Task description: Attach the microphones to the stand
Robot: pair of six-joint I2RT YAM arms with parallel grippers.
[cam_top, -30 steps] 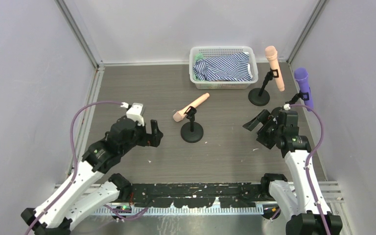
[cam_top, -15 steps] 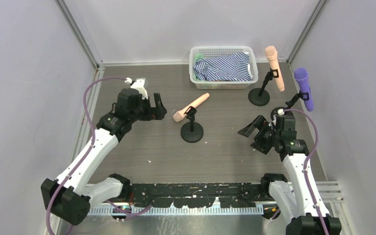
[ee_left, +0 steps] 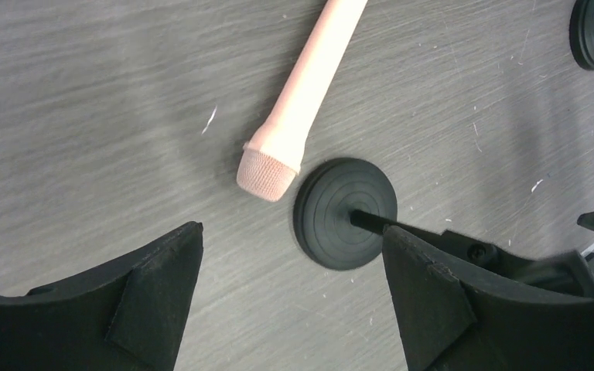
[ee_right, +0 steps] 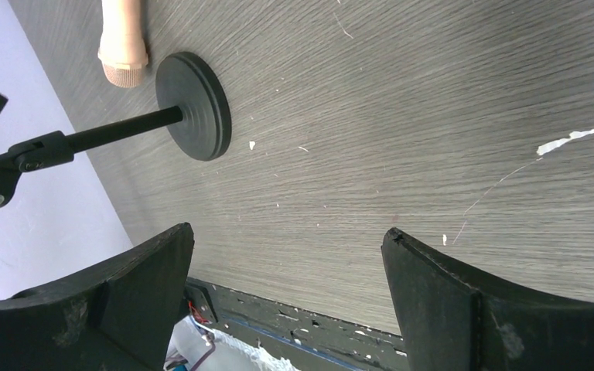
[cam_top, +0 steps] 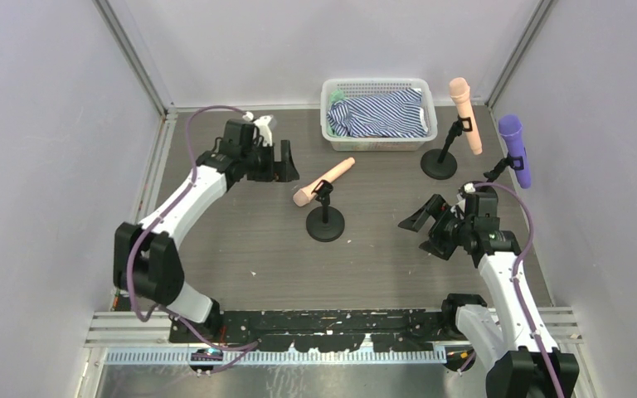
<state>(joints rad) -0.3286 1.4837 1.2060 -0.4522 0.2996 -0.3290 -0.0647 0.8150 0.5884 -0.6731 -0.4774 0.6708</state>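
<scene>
Left wrist view looks down between the widely spread jaws of the left gripper (ee_left: 291,236), which hold nothing, onto the loose peach microphone (ee_left: 303,89). It lies flat on the table (ee_left: 85,93), its rounded head just beside the round base of the middle stand (ee_left: 346,212). From the top external camera, the left gripper (cam_top: 275,168) now hangs far out over the table's left half, near that microphone's head end, after the arm swings farther from the near edge within the last second. The right gripper (cam_top: 425,230), equally wide and empty, waits low to the right of the middle stand, having shifted only slightly toward it. Farther out, the second peach microphone (cam_top: 462,112) and the purple microphone (cam_top: 515,149) sit tilted in the clips of the rear stand (cam_top: 440,162) and the right stand (cam_top: 499,171). Two of three appear mounted, so the reach likely sets up the last pick-up. The middle stand's clip looks vacant. A basket (cam_top: 332,133) of striped cloth sits at the back.
</scene>
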